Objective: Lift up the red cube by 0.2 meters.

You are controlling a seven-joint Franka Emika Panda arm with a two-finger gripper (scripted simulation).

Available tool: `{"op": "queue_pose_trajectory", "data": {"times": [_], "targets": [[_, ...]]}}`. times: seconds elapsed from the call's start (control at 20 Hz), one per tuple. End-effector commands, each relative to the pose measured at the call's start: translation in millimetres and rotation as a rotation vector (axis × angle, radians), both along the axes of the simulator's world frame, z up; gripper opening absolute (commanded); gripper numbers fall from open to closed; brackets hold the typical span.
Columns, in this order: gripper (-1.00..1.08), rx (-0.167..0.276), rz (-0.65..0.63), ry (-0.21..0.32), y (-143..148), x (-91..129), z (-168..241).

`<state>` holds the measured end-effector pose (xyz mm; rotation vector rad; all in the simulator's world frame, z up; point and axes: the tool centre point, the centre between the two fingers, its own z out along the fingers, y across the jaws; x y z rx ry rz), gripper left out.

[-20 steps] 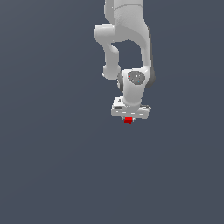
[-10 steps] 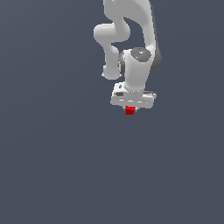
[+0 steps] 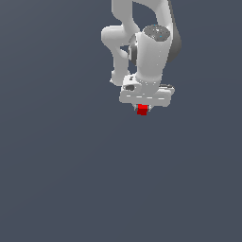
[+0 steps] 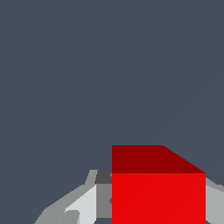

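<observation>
The red cube (image 3: 142,110) is a tiny bright red block held between the fingers just under the white gripper (image 3: 142,111). The gripper is shut on it, and the white arm rises above it in the exterior view. In the wrist view the red cube (image 4: 157,192) fills the space between the two grey-white fingers (image 4: 81,205), one on each side of it. The fingertips are mostly hidden by the hand in the exterior view. Only plain grey shows behind the cube, so its height above the floor cannot be told from one frame.
A flat, uniform dark grey surface (image 3: 61,179) fills both views. The white arm's links (image 3: 151,47) stand above the gripper. No other objects show.
The gripper has risen in the exterior view with the red cube held in it. The arm's wrist has come closer to the camera and looks larger.
</observation>
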<state>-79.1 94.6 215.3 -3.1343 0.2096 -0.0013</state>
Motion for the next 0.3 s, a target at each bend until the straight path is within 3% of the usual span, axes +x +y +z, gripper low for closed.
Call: {"op": "queue_pose_trajectory", "data": {"times": [0.0, 0.25], "targets": [[-1.00, 0.000, 0.000, 0.001, 0.0, 0.2, 9.1], [-1.00, 0.000, 0.000, 0.001, 0.3, 1.5, 14.8]]}}
